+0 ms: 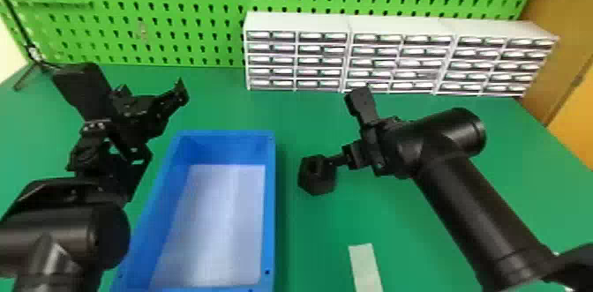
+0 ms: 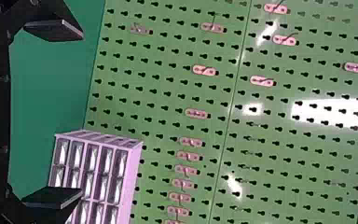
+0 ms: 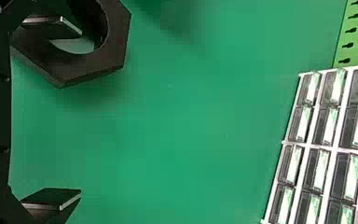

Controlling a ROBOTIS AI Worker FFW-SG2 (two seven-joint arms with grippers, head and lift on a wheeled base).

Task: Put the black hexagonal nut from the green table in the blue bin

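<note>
While the right gripper (image 1: 340, 130) is holding its jaws open, fingers standing wide apart, the black hexagonal nut (image 1: 318, 181) is sitting on the green table (image 1: 220, 101), just to the right of the blue bin (image 1: 270, 207) and outside it. The right arm is coming in from the right edge of the head view, and its nearer finger is reaching to the upper right of the nut. In the right wrist view that finger (image 3: 58, 28) is overlapping the nut's round hole, while the other finger is standing well apart from the nut; whether metal and finger are touching, I cannot tell. The left gripper (image 1: 165, 121) is also gaping open, and its arm is coming up from the lower left; the claw is hanging near the bin's far left corner. In the left wrist view its 2 flat fingers are standing well apart, with the green pegboard (image 2: 158, 88) showing beyond them. The bin is standing between the 2 arms, its pale bottom showing. Behind the nut, 3 white drawer units (image 1: 295, 22) are standing side by side against the pegboard. Nearer, a pale strip (image 1: 365, 264) is lying on the table, reaching the head view's bottom edge.
</note>
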